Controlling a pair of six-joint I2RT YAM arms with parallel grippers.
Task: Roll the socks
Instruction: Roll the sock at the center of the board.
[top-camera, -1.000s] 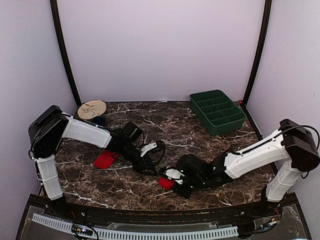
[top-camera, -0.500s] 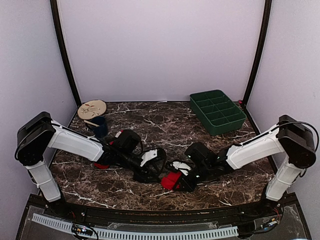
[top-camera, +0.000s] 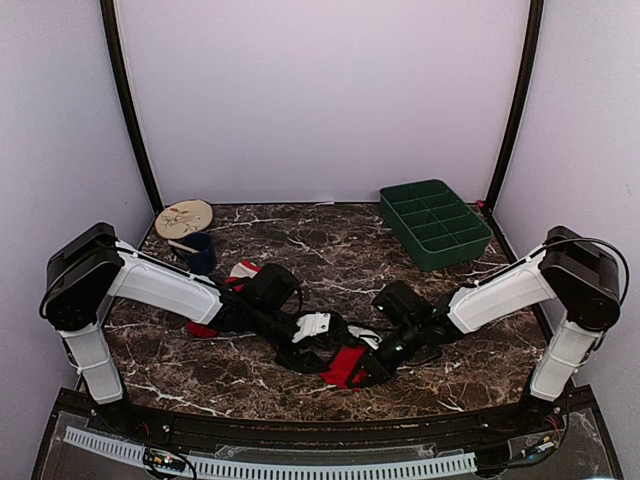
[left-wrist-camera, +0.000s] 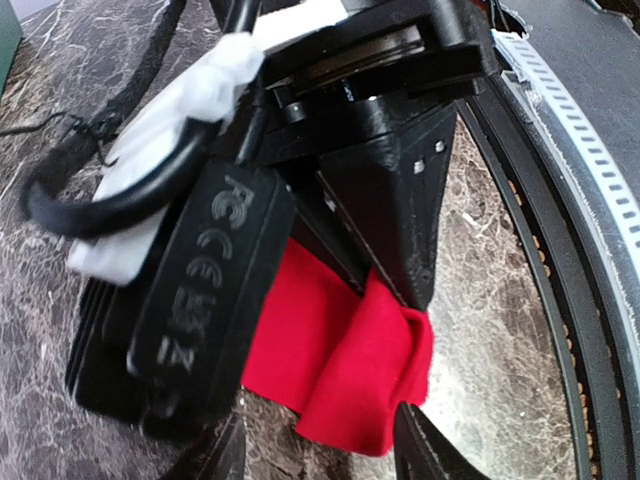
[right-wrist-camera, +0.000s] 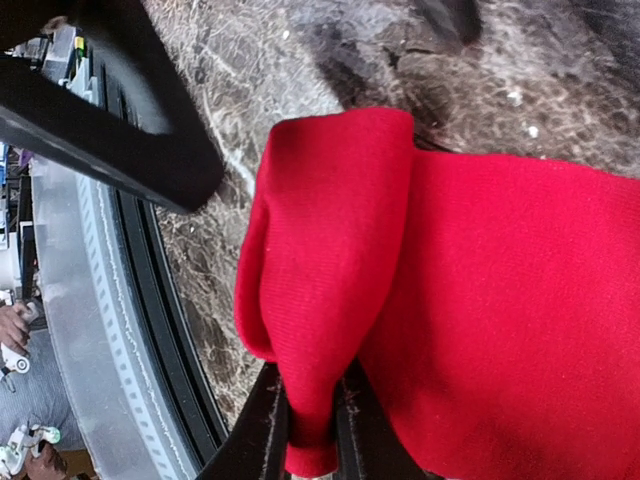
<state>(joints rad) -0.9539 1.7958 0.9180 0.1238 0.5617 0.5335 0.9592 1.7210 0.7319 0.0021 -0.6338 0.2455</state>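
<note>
Fabric is bunched low at the front of the marble table (top-camera: 330, 250): the plain red sock (top-camera: 343, 369) sits between the two arms, close to the near edge. The right gripper (top-camera: 376, 362) has a folded lip of it nipped tight between its fingers (right-wrist-camera: 270, 418). The rest of the cloth spreads away from the claw and runs off the right wrist view, so its long axis is hard to call. The left gripper (left-wrist-camera: 320, 462) faces the same sock from the other side, part open, the edge of the cloth showing between its fingertips. Both look about equally near. The cuffed sock (top-camera: 240, 270) lies further back on the left, mostly hidden under the left arm; whether it is flat or rolled I cannot tell.
</note>
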